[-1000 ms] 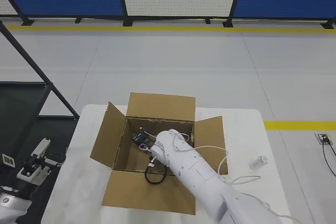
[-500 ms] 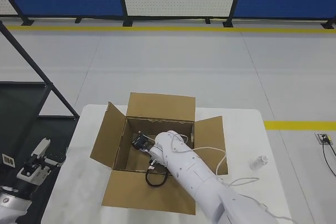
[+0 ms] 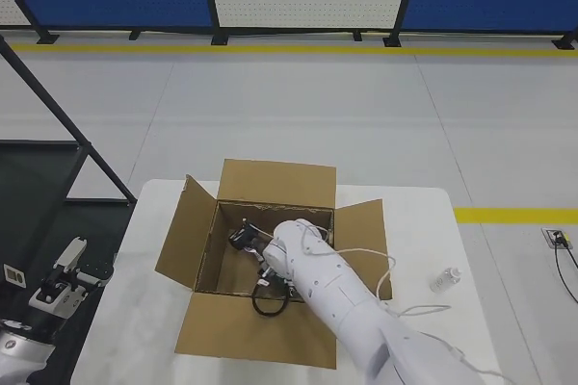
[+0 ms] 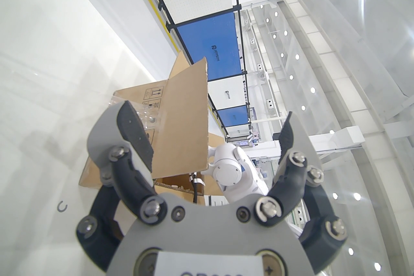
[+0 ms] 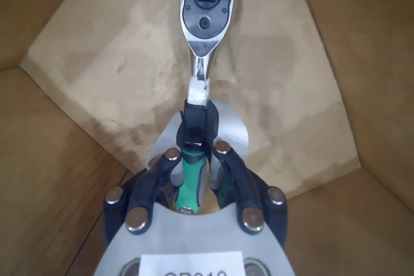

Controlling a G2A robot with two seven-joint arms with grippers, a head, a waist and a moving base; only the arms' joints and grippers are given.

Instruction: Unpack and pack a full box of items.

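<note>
**Right gripper clamped on a ratchet wrench inside the box**

Right gripper (image 5: 197, 125) is seen closed on the ratchet wrench (image 5: 207, 5), gripped where the green handle meets the black collar, just behind a band of white tape. The steel head with its square drive is pointed away from the wrist, toward the bare floor of the cardboard box (image 5: 97, 63). Holding it along its length is judged to suit a narrow space: the tool can be passed between the brown walls without catching on them. A grip this close to the neck also keeps the heavy head from swinging.

From above, the wrench and its gripper are placed low inside the box (image 3: 275, 183), toward the left wall, with all four flaps folded outward so that the opening is left free. A small clear bottle (image 3: 445, 279) is lying on the white table (image 3: 414, 217), well apart from the box on the right-hand side (probably an item already taken out, though that is only a judgement).

Left gripper (image 4: 210, 120) is held spread and empty off the table's left edge, facing the box's outer wall. It is judged to be parked out of the way.

Compared with half a second ago, the gripper end has been shifted slightly toward the far wall of the box. Whether the wrench is being raised or lowered cannot be told.
</note>
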